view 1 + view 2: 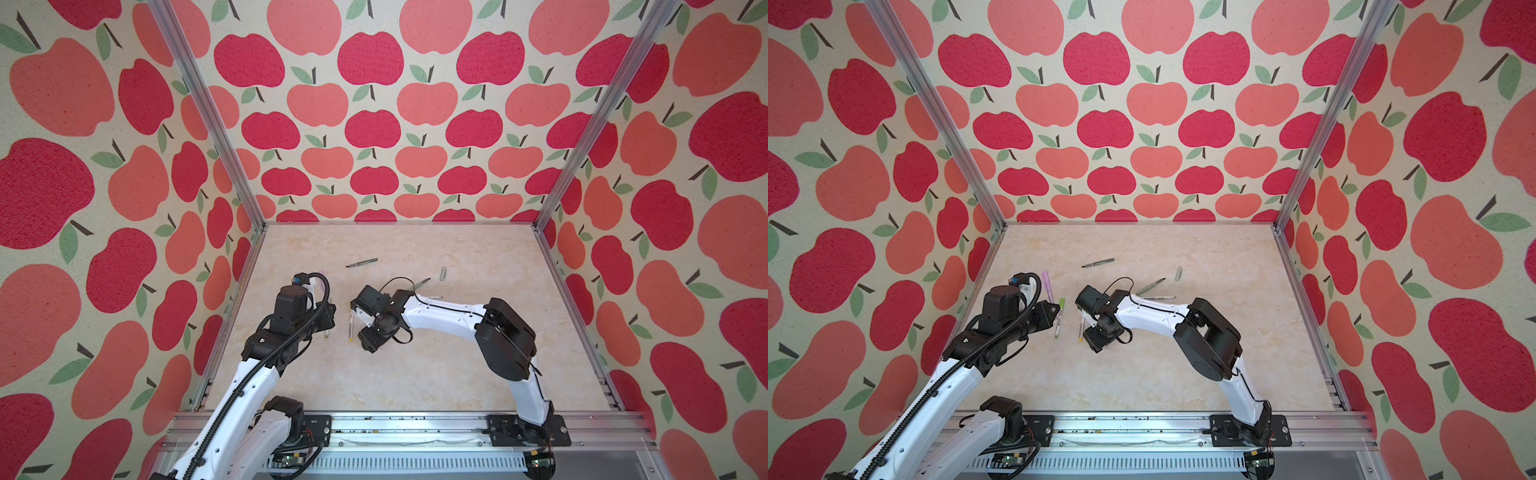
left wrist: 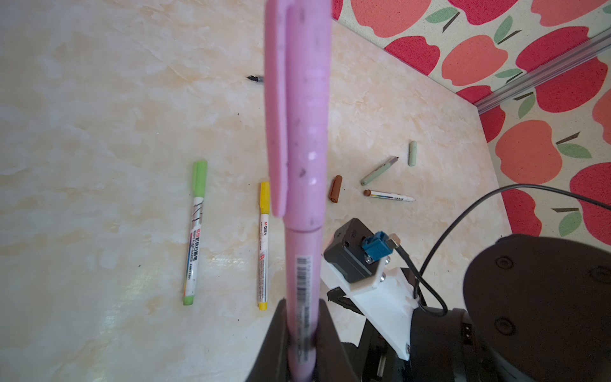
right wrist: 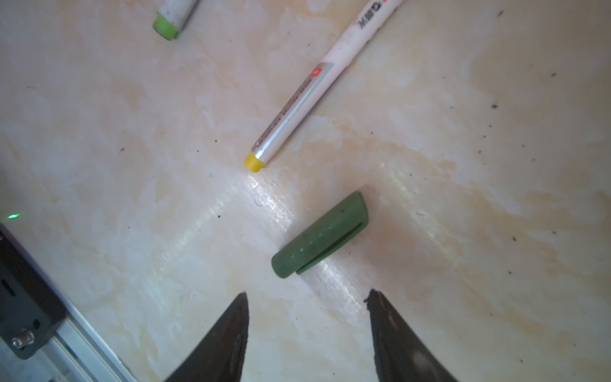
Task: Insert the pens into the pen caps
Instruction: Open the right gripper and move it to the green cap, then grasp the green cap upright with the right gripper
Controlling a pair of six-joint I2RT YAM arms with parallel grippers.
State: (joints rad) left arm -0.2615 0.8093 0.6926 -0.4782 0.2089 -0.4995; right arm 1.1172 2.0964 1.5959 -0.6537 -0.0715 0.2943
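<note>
Only the right wrist view shows the dark green cap, lying on the cream marbled worktop just ahead of the right pincer, jaws apart. The left pincer clamps the pink pen, seemingly capped. Apple-print walls surround.

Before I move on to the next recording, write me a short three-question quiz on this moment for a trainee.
1. True or false: the left gripper is shut on the pink pen.
2. Which cap lies on the table just in front of the open right gripper? A) brown B) dark green cap C) yellow
3. In the left wrist view, how many pens lying on the table already wear a cap?
Key: 1 true. 2 B. 3 two: the lime-capped pen and the yellow-capped pen.
</note>
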